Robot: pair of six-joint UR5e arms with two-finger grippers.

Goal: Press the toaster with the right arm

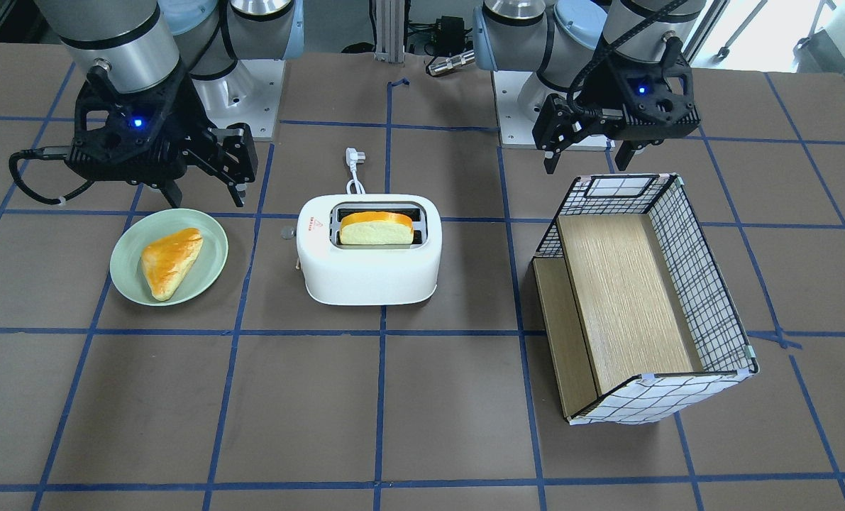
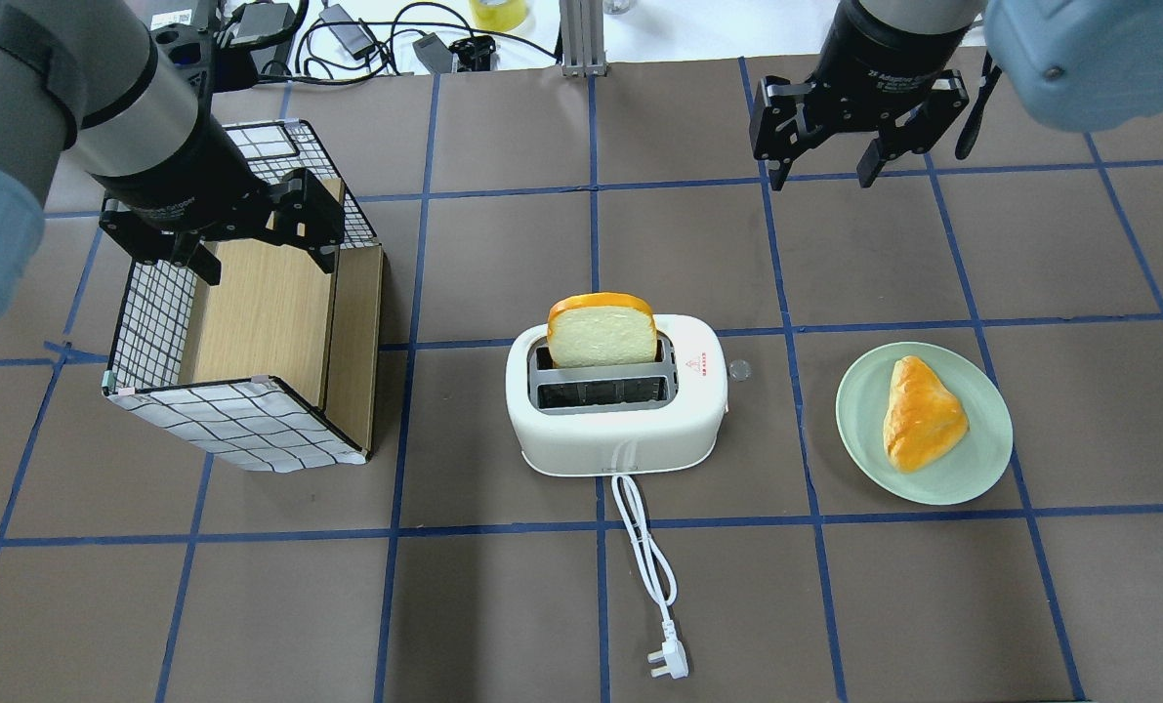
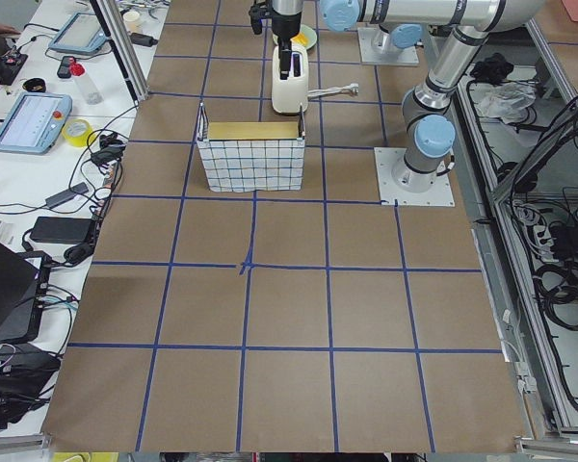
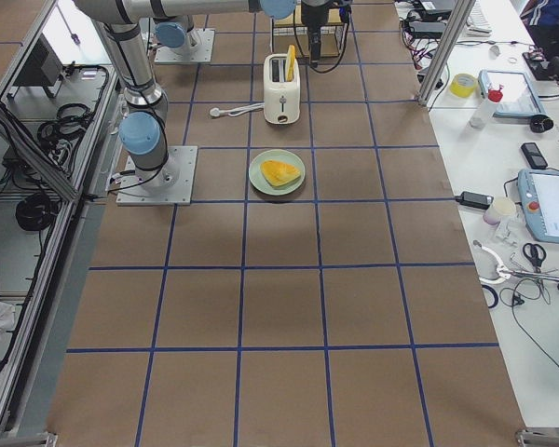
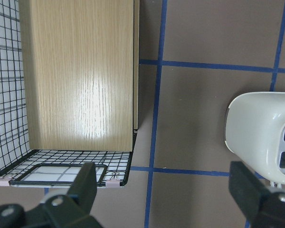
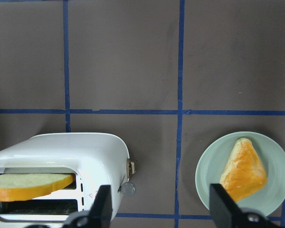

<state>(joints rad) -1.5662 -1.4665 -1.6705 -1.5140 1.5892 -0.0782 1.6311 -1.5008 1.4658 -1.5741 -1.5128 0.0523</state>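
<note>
The white toaster (image 1: 369, 270) stands mid-table, with a bread slice (image 1: 376, 228) sticking up from the slot farther from the robot. It also shows in the overhead view (image 2: 620, 430) and the right wrist view (image 6: 85, 152). Its side lever (image 6: 131, 167) faces the plate side. My right gripper (image 2: 821, 179) is open and empty. It hovers beyond the toaster and plate, well apart from the toaster. In the front view the right gripper (image 1: 208, 195) hangs above the plate's back edge. My left gripper (image 2: 267, 262) is open and empty above the basket.
A green plate (image 2: 981, 459) holding a pastry (image 2: 918, 415) sits right of the toaster. A wire-grid basket (image 2: 151, 322) with wooden panels stands to its left. The toaster's white cord (image 2: 644, 547) and plug (image 2: 667, 664) trail toward the robot.
</note>
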